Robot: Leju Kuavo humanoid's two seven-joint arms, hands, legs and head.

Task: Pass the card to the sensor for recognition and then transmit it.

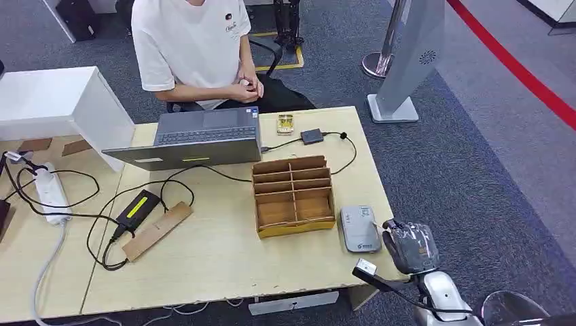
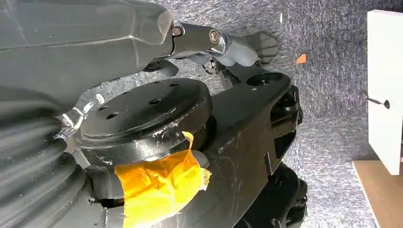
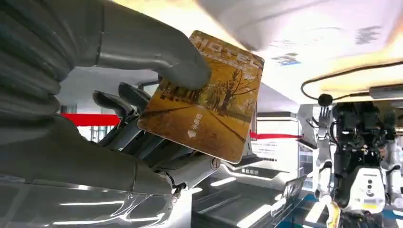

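The right robot hand point(image 3: 142, 118) pinches a yellow-brown card point(image 3: 204, 97) between its thumb and darker fingers, and in the head view this robot hand point(image 1: 411, 246) sits at the bench's point(image 1: 224, 265) near right corner, just beside the grey sensor point(image 1: 358, 229) lying there. Next to the sensor along the bench's right side stands a cardboard divider box point(image 1: 293, 195). The left robot hand point(image 2: 223, 45) hangs over the carpet, and it is wide open.

Clutter on the surface point(image 1: 224, 265), a person point(image 1: 193, 47) seated behind it.
An open laptop point(image 1: 197, 139) sits at the far edge, a divided wooden box point(image 1: 293, 195) just beside it; a black adapter point(image 1: 138, 207), wood block point(image 1: 157, 230) and power strip point(image 1: 51, 193) lie to the left among cables.
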